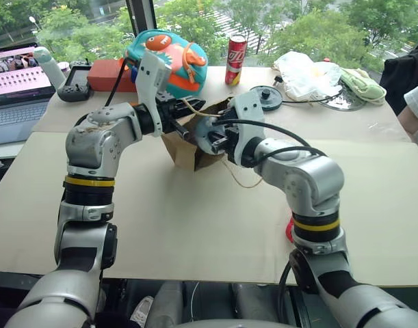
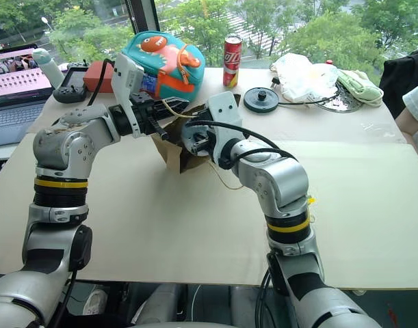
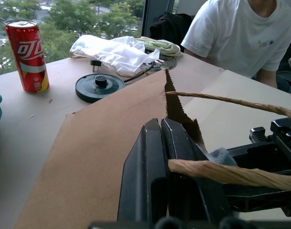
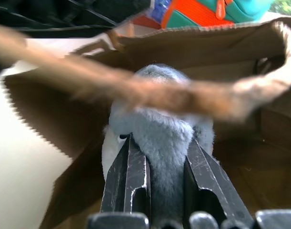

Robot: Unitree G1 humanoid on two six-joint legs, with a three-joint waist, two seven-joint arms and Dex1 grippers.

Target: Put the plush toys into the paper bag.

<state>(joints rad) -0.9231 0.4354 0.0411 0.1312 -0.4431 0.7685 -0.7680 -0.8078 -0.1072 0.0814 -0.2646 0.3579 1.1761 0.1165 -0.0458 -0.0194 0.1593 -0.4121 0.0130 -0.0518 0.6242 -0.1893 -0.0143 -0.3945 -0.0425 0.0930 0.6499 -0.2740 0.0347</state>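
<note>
A robot with two silver arms stands at a table covered in pale cardboard (image 1: 195, 225), working at a plain brown kraft paper bag (image 1: 185, 152) that sits near the middle of the table. The left gripper (image 3: 165, 143) has its two black fingers pressed together on the bag's tan twisted-cord handle, holding the mouth up and open. The right gripper (image 4: 160, 157) is narrowly parted and squeezes a round, pale grey-blue plush toy (image 4: 157, 124) between its fingers, right at the bag's mouth with the brown paper interior all around it. A cord handle (image 4: 183, 98) hangs blurred across the toy's front. The likely trouble is that handle: the toy or a finger could snag on it as the gripper pushes in, or the toy could be let go too early and roll out over the rim. The light bag might also tip or tear at its serrated edge under the left gripper's pull. Counted: one paper bag, two cord handles, and one plush toy visible; part of a red toy also shows beside the right arm. Behind the bag sit one teal-and-orange fish-face backpack (image 2: 166, 63), one red drink can (image 2: 232, 60), and one crumpled white plastic bag (image 1: 304, 74).
</note>
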